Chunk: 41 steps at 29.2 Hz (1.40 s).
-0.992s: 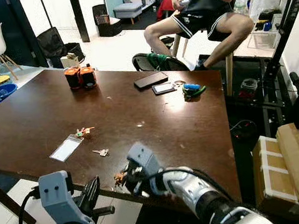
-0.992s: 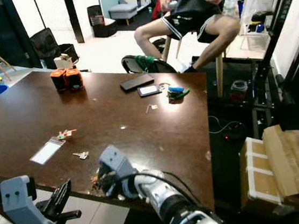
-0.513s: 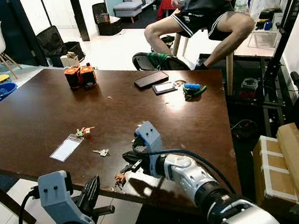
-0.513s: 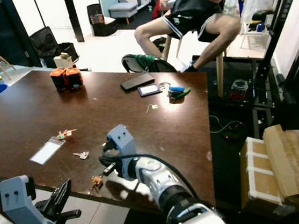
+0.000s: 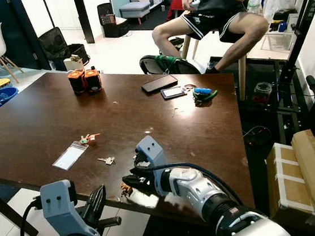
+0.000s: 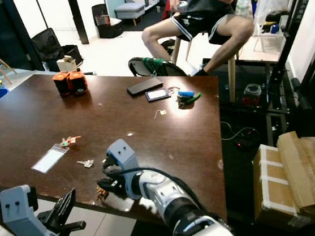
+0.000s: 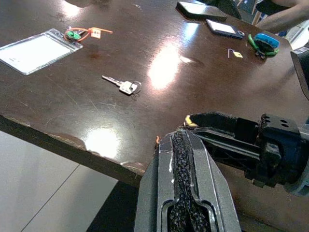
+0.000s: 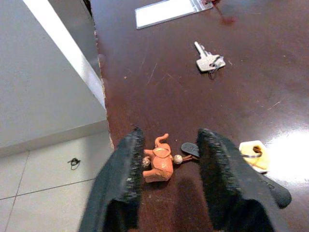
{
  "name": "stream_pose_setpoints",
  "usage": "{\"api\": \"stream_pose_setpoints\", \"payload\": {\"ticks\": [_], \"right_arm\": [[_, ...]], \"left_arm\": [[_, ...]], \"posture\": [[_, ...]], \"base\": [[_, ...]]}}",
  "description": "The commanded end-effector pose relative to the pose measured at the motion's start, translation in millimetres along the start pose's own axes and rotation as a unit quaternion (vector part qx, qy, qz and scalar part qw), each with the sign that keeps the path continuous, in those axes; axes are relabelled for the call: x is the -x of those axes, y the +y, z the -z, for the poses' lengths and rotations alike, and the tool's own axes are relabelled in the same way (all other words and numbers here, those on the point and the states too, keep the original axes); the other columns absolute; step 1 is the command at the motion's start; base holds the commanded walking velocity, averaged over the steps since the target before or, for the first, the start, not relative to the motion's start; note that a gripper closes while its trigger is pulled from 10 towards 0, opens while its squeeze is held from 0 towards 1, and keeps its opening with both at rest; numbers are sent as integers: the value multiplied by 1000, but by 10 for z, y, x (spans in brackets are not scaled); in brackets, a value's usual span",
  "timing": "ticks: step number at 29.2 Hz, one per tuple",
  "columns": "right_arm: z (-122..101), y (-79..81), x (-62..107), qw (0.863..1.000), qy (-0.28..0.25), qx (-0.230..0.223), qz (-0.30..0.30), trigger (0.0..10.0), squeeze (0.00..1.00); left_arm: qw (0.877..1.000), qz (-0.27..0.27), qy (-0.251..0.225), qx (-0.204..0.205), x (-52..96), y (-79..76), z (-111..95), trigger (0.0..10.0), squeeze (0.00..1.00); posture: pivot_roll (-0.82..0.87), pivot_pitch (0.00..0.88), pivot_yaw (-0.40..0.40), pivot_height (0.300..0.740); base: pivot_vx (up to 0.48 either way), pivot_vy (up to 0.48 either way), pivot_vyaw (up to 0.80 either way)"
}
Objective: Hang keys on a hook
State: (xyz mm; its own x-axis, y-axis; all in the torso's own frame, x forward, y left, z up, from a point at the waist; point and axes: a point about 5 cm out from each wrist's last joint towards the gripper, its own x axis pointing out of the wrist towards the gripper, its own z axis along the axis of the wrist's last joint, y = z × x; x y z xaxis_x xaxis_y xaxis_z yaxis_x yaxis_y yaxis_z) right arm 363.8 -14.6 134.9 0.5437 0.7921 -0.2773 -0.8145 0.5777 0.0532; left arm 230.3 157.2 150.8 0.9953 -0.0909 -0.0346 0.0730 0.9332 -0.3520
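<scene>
A: Progress so far? Early, by my reading. The keychain with the orange elephant charm (image 8: 158, 163) lies flat on the dark wooden table (image 5: 44, 119) at its near edge, low in the centre of the right wrist view, not lifted.

B: And the right gripper (image 8: 165, 181)?

A: It is down over that bunch, fingers (image 8: 124, 179) spread apart with the elephant between them; nothing is clamped yet. In the left eye view it sits at lower centre.

B: The other arm?

A: The left gripper (image 5: 102, 207) hangs above table height, just past the near edge, lower left of the frame, its fingers pressed together on nothing.

B: Other keys about?

A: A single silver key (image 8: 208, 61) lies apart in the upper right of the wrist view. I can make out no hook, so grasping, carrying and hanging all seem left to do.
</scene>
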Motion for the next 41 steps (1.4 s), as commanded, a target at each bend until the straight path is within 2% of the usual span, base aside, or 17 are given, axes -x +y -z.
{"api": "stream_pose_setpoints", "payload": {"ticks": [1, 4, 7, 11, 17, 18, 20, 21, 26, 28, 41], "right_arm": [[71, 36, -26, 1000, 14, -10, 7, 10000, 1000], [69, -31, 1, 999, 10, -17, 38, 10000, 1000], [12, -185, 79, 995, -12, -49, 88, 10000, 1000], [-35, -284, 144, 992, -24, -64, 105, 10000, 1000], [-18, -303, 160, 992, -19, -62, 109, 10000, 1000], [63, -284, 163, 994, 9, -54, 97, 10000, 0], [63, -284, 163, 994, 9, -54, 97, 10000, 0], [151, -237, 153, 995, 37, -44, 76, 10000, 0], [221, -166, 127, 996, 60, -34, 48, 10000, 0], [294, -44, 75, 996, 84, -21, 8, 10000, 0], [297, -36, 61, 996, 84, -24, 16, 10000, 0]], "left_arm": [[1000, -7, 9, -2, 26, 25, 23, 10000, 0], [1000, -8, 9, -2, 30, 28, 25, 10000, 0], [1000, -11, 9, 0, 40, 41, 24, 10000, 0], [1000, -14, 8, 3, 38, 45, 21, 10000, 0], [1000, -13, 7, 4, 32, 45, 18, 10000, 0], [1000, -12, 7, 4, 23, 43, 14, 10000, 0], [1000, -12, 7, 4, 23, 43, 14, 10000, 0], [1000, -11, 7, 4, 16, 42, 11, 10000, 0], [1000, -10, 7, 5, 12, 42, 7, 10000, 0], [1000, -9, 6, 9, 6, 40, -3, 10000, 0], [1000, -12, 9, 14, 21, 34, 14, 10000, 0]], "posture": [[20, 53, 121, 740], [22, 58, 121, 740], [21, 61, 122, 740], [21, 61, 122, 740], [19, 64, 126, 740], [20, 66, 129, 740], [20, 66, 129, 740], [21, 64, 132, 740], [23, 63, 133, 740], [24, 63, 135, 740], [28, 81, 137, 740]], "base": [[0, 0, 0], [0, 0, 0], [0, 0, 0], [0, 0, 0], [0, 0, 0], [0, 0, 0], [0, 0, 0], [0, 0, 0], [0, 0, 0], [0, 0, 0], [0, 0, 0]]}}
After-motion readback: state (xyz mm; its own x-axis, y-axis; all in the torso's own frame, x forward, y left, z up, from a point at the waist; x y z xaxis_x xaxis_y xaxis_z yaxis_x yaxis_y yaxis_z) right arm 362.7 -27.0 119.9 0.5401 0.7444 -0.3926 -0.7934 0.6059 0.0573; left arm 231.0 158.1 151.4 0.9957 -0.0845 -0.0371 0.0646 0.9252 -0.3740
